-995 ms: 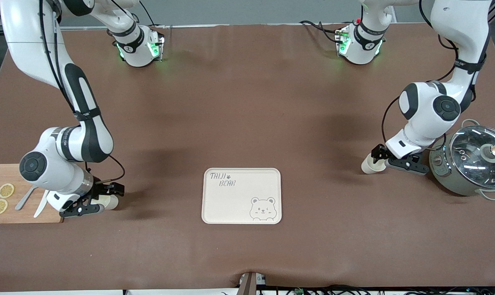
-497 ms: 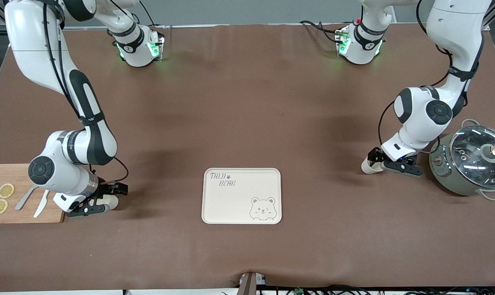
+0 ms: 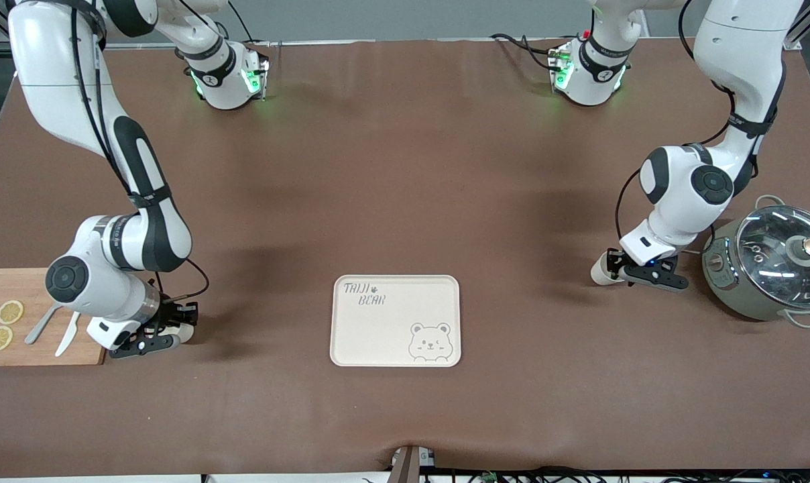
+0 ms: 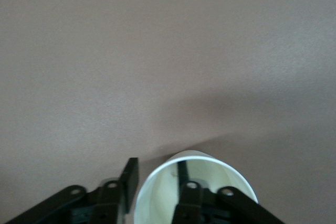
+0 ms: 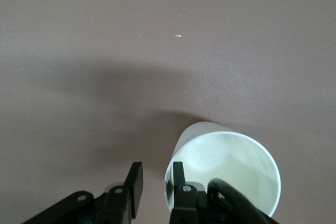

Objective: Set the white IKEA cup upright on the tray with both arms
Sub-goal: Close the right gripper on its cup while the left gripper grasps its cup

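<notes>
Slippage worries me: my left tool and right tool stand apart astride one wall of the pot-side cup and the board-side cup, both lying on the table far from the tray, so such a thin pinch may let them swing or drop.
</notes>
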Controlling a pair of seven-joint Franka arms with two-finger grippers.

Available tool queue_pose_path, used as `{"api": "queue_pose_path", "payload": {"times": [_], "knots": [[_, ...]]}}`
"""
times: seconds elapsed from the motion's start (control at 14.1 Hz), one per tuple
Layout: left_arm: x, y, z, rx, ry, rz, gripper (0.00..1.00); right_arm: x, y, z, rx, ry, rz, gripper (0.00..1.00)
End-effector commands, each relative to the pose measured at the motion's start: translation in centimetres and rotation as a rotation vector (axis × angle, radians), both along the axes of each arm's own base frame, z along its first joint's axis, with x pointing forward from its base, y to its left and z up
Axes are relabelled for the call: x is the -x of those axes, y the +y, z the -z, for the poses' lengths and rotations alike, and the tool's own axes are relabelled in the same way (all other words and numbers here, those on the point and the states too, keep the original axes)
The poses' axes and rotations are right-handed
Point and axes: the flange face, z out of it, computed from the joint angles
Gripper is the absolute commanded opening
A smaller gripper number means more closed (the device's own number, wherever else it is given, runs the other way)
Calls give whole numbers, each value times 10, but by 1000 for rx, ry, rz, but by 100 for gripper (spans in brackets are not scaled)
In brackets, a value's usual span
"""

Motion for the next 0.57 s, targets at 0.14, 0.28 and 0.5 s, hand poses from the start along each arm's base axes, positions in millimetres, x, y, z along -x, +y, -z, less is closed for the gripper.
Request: {"api": "queue_pose_path", "payload": {"times": [0.14, 0.28, 0.5], "knots": [[-13, -48, -28, 77, -32, -101, 0, -9, 0, -4, -3, -17, -56, 0], [-23, -77, -45, 95, 6, -134, 0, -11, 2, -10, -5, -27, -66, 0], [-36, -129, -74, 113, 41, -191, 0, -12, 16, -18, -18, -33, -68, 0]]}}
